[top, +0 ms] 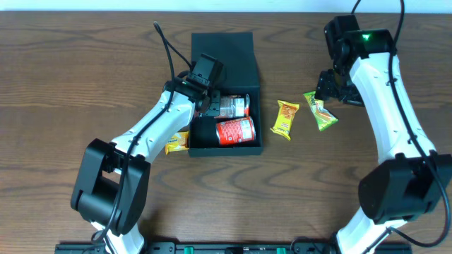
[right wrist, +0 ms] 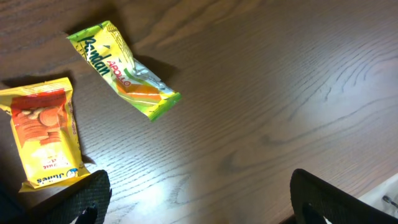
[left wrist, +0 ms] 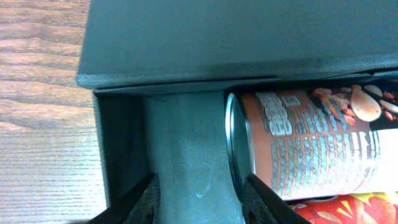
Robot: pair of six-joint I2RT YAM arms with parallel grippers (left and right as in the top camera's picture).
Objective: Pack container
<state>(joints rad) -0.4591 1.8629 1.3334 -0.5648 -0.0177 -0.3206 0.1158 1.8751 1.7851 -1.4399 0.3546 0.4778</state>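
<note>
Packing looks midway: in the open container point(top: 226, 150) on the desk point(top: 70, 85), two cans point(top: 235, 130) lie, with the left tool point(left wrist: 199, 208) spread empty beside them. Farther off, the right tool point(right wrist: 202, 202) gapes above loose packets point(right wrist: 46, 137), likely the next pick.

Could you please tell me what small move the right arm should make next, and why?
Probably shift the right gripper over the green packet and lower: its fingers are open and empty, and the packet lies on the table outside the container.

The container point(left wrist: 217, 37) looks matt (finely textured), cans point(top: 234, 130) glossy, table point(top: 70, 70) grained wood.
</note>
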